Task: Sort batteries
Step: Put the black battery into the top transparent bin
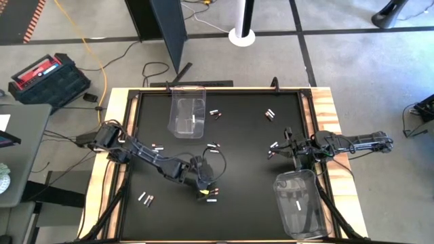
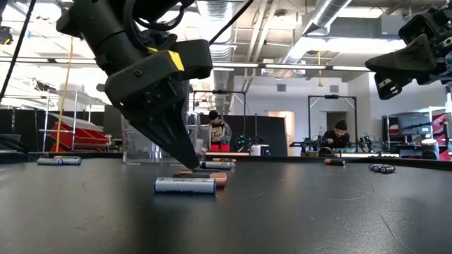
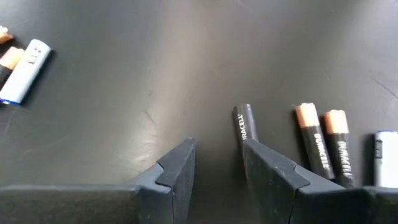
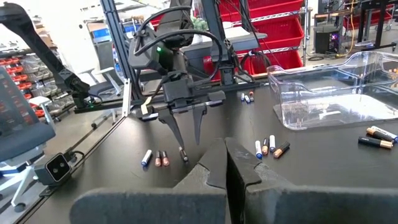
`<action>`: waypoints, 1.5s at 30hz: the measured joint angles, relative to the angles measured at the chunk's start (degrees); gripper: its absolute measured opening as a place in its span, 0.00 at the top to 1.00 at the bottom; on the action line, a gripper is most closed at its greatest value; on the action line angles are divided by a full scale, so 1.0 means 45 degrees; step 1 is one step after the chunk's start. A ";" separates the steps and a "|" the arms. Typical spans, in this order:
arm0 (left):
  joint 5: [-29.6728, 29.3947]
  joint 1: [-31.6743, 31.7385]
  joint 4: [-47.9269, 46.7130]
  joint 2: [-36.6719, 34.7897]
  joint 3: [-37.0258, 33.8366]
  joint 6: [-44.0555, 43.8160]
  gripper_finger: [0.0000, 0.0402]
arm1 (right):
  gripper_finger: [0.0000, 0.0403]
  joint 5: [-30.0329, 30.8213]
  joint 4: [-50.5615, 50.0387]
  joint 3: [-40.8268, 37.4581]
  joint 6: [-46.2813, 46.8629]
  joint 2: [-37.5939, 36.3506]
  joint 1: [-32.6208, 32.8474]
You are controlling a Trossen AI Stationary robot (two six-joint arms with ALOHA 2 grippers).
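Counting from the near edge of the black table (image 1: 237,129), taken as a clock face seen from above with the near edge at six, there are two clear bins and two arms.

At about five o'clock stands the near bin (image 1: 298,203), empty. At about seven o'clock three cells (image 1: 146,198) lie alone, well apart from the rest.

Just left of six o'clock the left gripper (image 1: 202,186) points down at the table over a row of four batteries (image 4: 163,158): one white and blue, two copper-topped and one dark. Its two fingers (image 3: 180,165) stand partly apart and hold nothing. The dark cell (image 3: 244,124) lies just beside one fingertip, outside the gap, and the table between the fingers is bare. In the low view the white cell (image 2: 185,185) lies nearest the camera, and the fingertips come down just behind it.

Near the centre lies a small cluster (image 1: 214,146), which the right wrist view shows as four cells, white and copper-topped by turns.

At about three o'clock the right gripper (image 4: 225,146) hangs above the table with its jaws closed together and nothing between them. A few cells (image 1: 273,148) lie just beside it, too small to count.

Farther off, a small group (image 1: 270,114) lies at one o'clock and another (image 1: 215,113) at twelve o'clock.

At eleven o'clock the far bin (image 1: 188,102) is empty.
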 joint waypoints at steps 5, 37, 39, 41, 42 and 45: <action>-0.0086 0.0151 0.0111 -0.0019 0.0000 -0.0271 0.66 | 0.97 0.0000 0.0000 0.0000 0.0000 0.0000 0.0000; 0.0569 -0.0161 0.0254 0.0928 0.0233 -0.0749 0.66 | 0.97 -0.0002 0.0000 0.0002 -0.0005 0.0002 0.0000; 0.0308 -0.0113 0.0256 0.0929 0.0233 -0.0498 0.66 | 0.97 -0.0002 0.0005 0.0002 0.0000 0.0000 0.0000; 0.0027 -0.0063 0.0256 0.0939 0.0228 -0.0272 0.67 | 0.97 -0.0002 0.0000 0.0002 -0.0004 0.0005 0.0000; -0.0006 -0.0006 0.0256 0.0943 0.0228 -0.0244 0.67 | 0.97 -0.0002 0.0004 -0.0002 -0.0005 0.0005 0.0000; -0.0024 0.0173 0.0242 0.0952 0.0228 -0.0212 0.73 | 0.97 -0.0002 0.0000 0.0001 0.0000 0.0005 0.0000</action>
